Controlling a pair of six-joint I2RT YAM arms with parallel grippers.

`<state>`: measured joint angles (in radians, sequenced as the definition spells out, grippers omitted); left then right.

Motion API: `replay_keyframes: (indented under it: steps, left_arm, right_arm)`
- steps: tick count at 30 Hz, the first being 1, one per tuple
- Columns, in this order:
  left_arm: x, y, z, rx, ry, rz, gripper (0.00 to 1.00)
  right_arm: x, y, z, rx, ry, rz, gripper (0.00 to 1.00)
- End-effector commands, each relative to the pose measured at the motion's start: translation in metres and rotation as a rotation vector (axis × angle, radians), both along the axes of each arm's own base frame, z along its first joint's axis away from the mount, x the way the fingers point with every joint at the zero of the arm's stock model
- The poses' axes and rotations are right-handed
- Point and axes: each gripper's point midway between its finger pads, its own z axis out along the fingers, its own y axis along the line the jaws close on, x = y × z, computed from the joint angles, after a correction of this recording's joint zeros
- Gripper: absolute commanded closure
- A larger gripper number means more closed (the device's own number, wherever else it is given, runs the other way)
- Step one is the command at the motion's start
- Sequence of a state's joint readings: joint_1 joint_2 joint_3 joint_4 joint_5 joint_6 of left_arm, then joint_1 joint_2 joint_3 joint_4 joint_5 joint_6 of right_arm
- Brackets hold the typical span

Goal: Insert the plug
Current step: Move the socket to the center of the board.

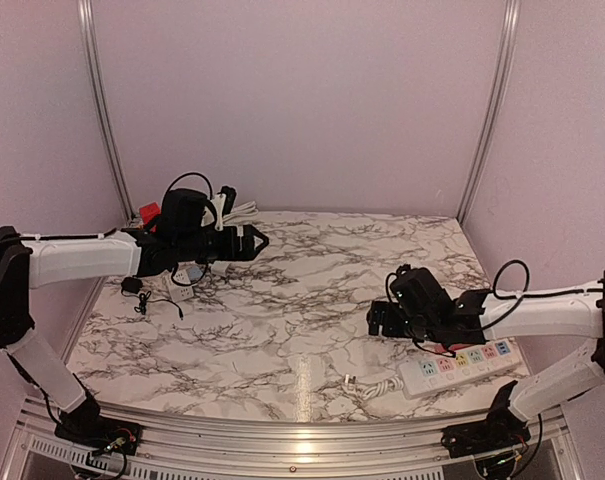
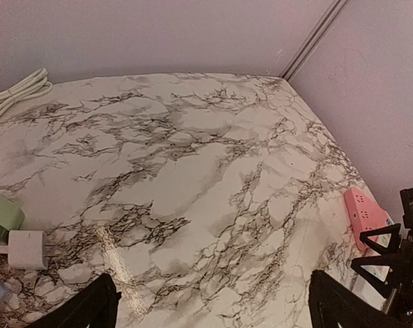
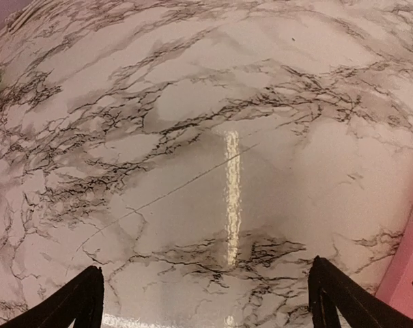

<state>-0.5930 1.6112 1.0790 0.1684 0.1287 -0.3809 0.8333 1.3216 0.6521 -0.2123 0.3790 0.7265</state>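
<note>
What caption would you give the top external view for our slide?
Marble table: left end effector open near the white cable, right end effector open beside the power strip.

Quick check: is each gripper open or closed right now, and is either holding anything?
Left gripper: open, holding nothing.
Right gripper: open, holding nothing.

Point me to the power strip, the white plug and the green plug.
power strip (image 1: 462,364), top external view, middle of its socket face.
white plug (image 2: 25,249), left wrist view, centre of its body.
green plug (image 2: 5,216), left wrist view, centre of its body.
</note>
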Motion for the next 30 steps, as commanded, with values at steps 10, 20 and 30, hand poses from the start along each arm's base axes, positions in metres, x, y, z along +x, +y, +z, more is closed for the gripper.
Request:
replay_keyframes:
  steps: [10,20,30]
  left_arm:
    - [-0.094,-0.046,0.025,0.073,-0.169,-0.155,0.01]
    - [-0.121,-0.076,0.016,0.080,-0.162,-0.254,0.01]
    - [-0.123,-0.082,0.010,0.067,-0.137,-0.270,0.01]
  right_arm:
    - [-0.032,-0.110,0.014,0.183,-0.089,-0.590,0.01]
    - [-0.044,-0.149,0.009,0.077,-0.037,-0.842,0.01]
    - [-0.043,-0.178,0.004,0.030,0.002,-0.908,0.01]
